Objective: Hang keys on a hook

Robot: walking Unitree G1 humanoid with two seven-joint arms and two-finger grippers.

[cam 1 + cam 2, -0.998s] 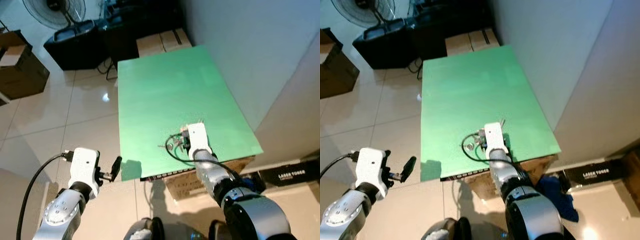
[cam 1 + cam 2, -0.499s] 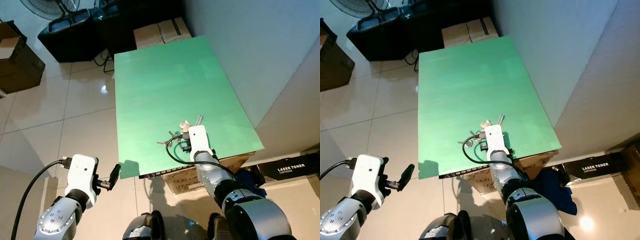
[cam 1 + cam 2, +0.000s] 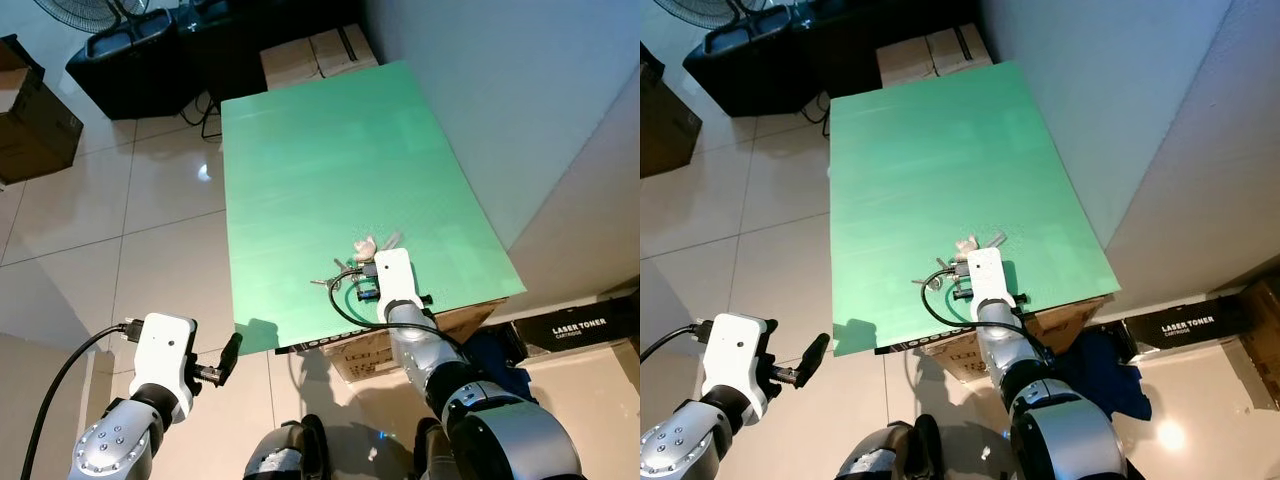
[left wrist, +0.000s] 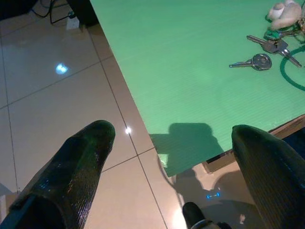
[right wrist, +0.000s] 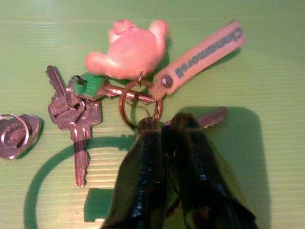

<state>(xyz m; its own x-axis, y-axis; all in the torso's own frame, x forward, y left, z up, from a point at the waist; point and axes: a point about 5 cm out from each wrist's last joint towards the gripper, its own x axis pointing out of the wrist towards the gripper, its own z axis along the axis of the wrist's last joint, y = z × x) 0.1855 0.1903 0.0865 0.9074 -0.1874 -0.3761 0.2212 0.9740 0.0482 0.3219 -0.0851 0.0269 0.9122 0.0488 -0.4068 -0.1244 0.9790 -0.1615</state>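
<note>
A bunch of keys with a pink plush charm and a tan strap lies on the green table near its front edge. My right gripper rests on the table just in front of the bunch, shut, with its tips pinched at the key ring. From the head, the charm pokes out beyond the white wrist housing. A single silver key lies apart, to the left of the bunch. My left gripper hangs open over the floor, left of the table's corner.
A pale wall runs along the table's right side. Cardboard boxes and a black cabinet stand beyond the far end. Tiled floor lies to the left. A black toner box and blue cloth sit lower right.
The head view has shifted. My right gripper has come down slightly towards the table. The left arm has sunk slightly.
</note>
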